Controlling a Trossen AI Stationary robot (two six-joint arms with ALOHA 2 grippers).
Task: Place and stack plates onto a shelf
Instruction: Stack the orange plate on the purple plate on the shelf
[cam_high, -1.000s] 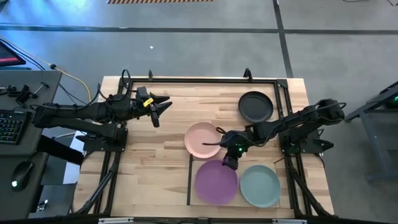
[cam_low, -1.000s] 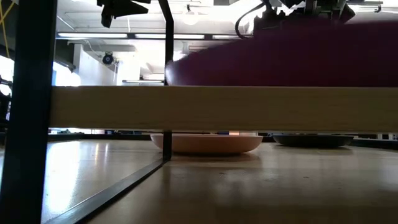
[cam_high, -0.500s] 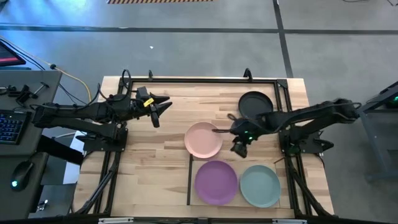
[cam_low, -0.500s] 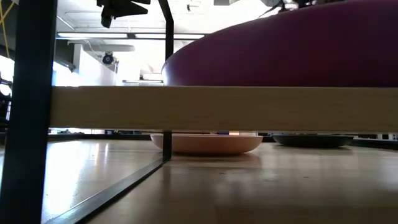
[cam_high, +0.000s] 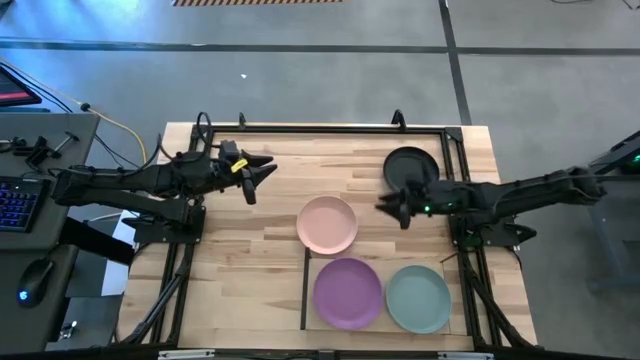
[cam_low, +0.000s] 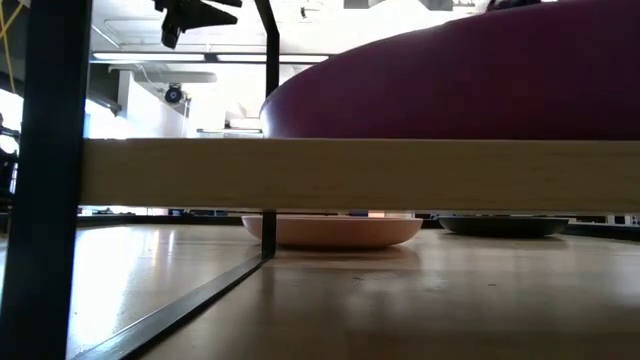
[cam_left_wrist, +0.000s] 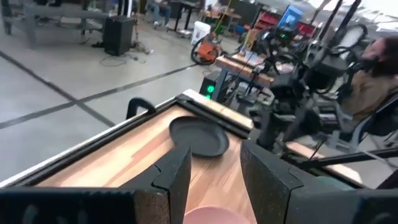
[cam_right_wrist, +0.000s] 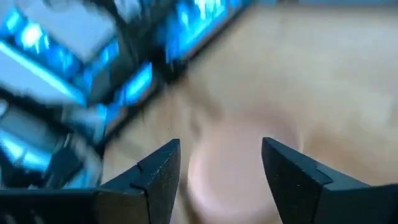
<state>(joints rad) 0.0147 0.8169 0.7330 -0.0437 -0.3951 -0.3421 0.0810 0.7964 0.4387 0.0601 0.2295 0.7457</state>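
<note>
The purple plate (cam_high: 347, 292) and the pale blue-green plate (cam_high: 418, 298) lie side by side on the shelf (cam_high: 384, 264), the purple one also filling the low view (cam_low: 450, 80). The pink plate (cam_high: 327, 224) and the black plate (cam_high: 411, 168) rest on the tabletop. My right gripper (cam_high: 387, 208) hovers open between the pink and black plates, by the black plate's near-left rim; its wrist view (cam_right_wrist: 221, 163) shows the blurred pink plate (cam_right_wrist: 236, 177). My left gripper (cam_high: 262, 172) waits open over the table's far left, facing the black plate (cam_left_wrist: 199, 137).
A thin dark frame (cam_high: 320, 128) runs around the tabletop, with a post (cam_low: 268, 120) standing at the shelf's far-left corner. The shelf's pale front edge (cam_low: 350, 175) crosses the low view. Bare wood lies left of the pink plate. People and equipment show beyond the table.
My right gripper has drawn away from the purple plate's far rim, moving toward the table's far edge and right, past the pink plate, until it is beside the black plate, its arm stretching out. The purple plate stays on the shelf.
</note>
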